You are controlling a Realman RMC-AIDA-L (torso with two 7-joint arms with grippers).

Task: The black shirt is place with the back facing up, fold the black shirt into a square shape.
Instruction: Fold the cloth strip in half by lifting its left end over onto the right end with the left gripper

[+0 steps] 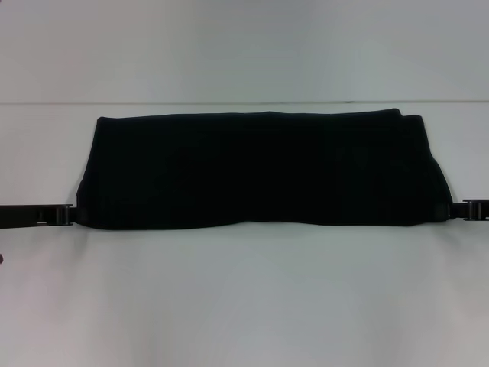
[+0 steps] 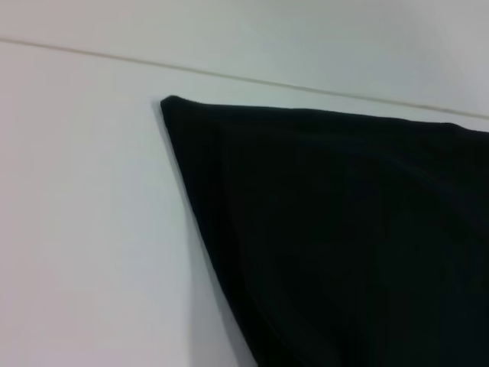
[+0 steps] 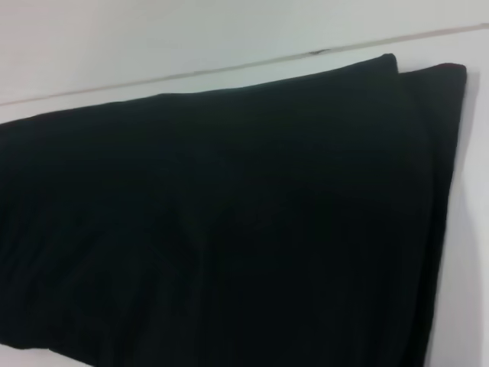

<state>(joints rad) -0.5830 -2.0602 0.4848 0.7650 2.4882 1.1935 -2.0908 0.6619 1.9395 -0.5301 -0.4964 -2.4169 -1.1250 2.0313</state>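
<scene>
The black shirt [image 1: 263, 170] lies on the white table [image 1: 244, 306] as a wide folded band, plain side up, with no lettering showing. My left gripper [image 1: 67, 214] is at the shirt's near left corner and my right gripper [image 1: 457, 209] is at its near right corner. The left is shut on its corner, the right is still closing on its own, and the near edge runs stretched between them. The left wrist view shows the shirt's left edge and far corner [image 2: 328, 237]. The right wrist view shows the folded layers at the right end [image 3: 229, 222].
The table's far edge [image 1: 244, 103] runs just behind the shirt, with a pale wall [image 1: 244, 46] beyond it. White table surface shows in front of the shirt and at both sides.
</scene>
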